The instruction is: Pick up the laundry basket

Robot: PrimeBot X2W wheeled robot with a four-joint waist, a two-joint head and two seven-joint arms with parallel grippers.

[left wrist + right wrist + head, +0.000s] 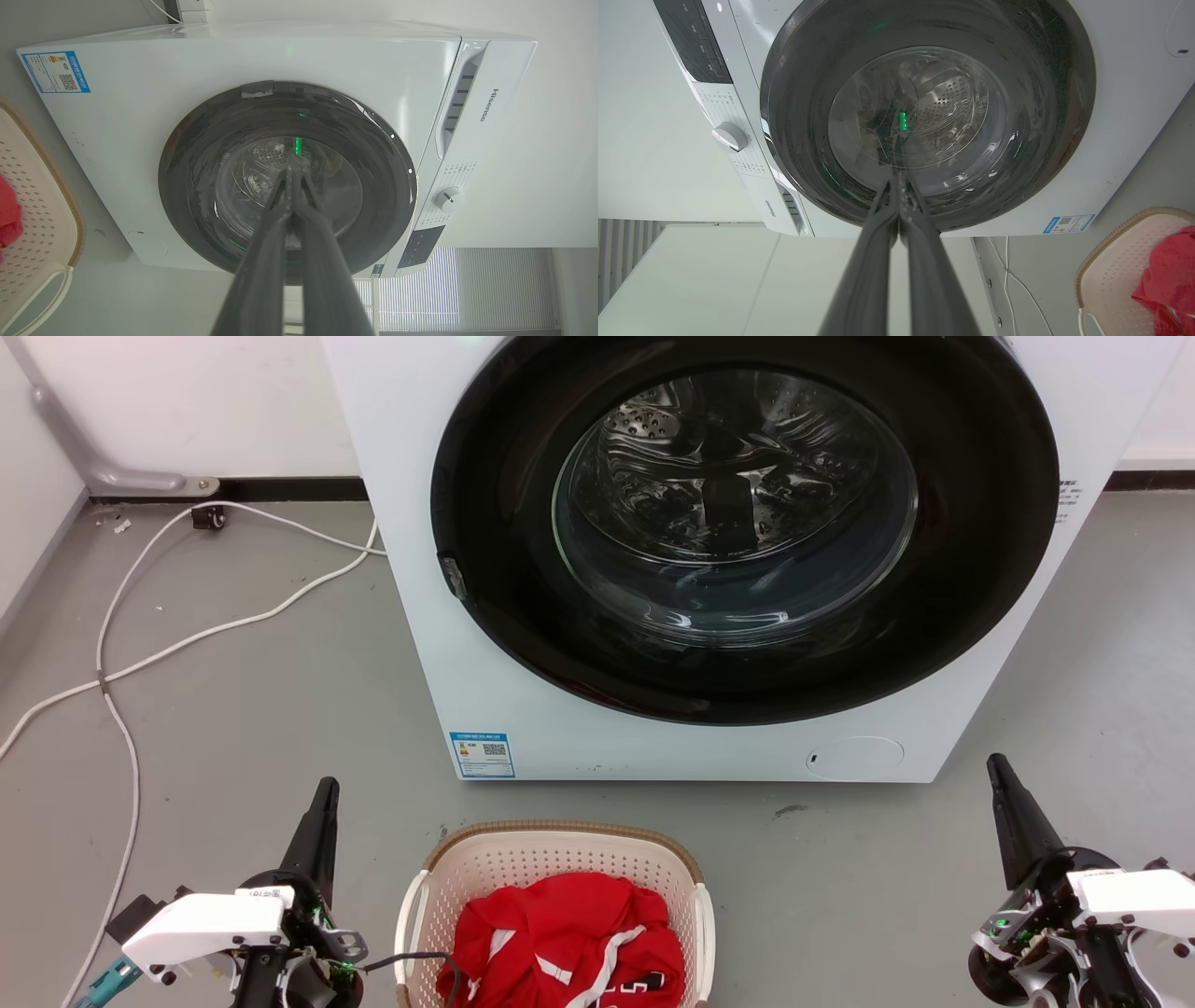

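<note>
While the laundry basket (560, 859) sat untouched, washing machine (523, 728) behind it, left hand (325, 793) and right hand (997, 767) flanked it, both clenched empty.

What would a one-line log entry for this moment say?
stage: not yet grasped | left gripper: shut, empty | right gripper: shut, empty | laundry basket: on floor between them, red garment inside, washing machine behind

Only brand I can read on my feeds is "Hisense" (488, 105), printed sideways on the washing machine (140, 140) drawer front, right side of the left wrist view. The blue sticker (482, 754) at the machine's lower left has a QR code, but its print is too small. The dark marking on the red garment (560, 933) in the laundry basket (560, 828) is cut off and unreadable.
</note>
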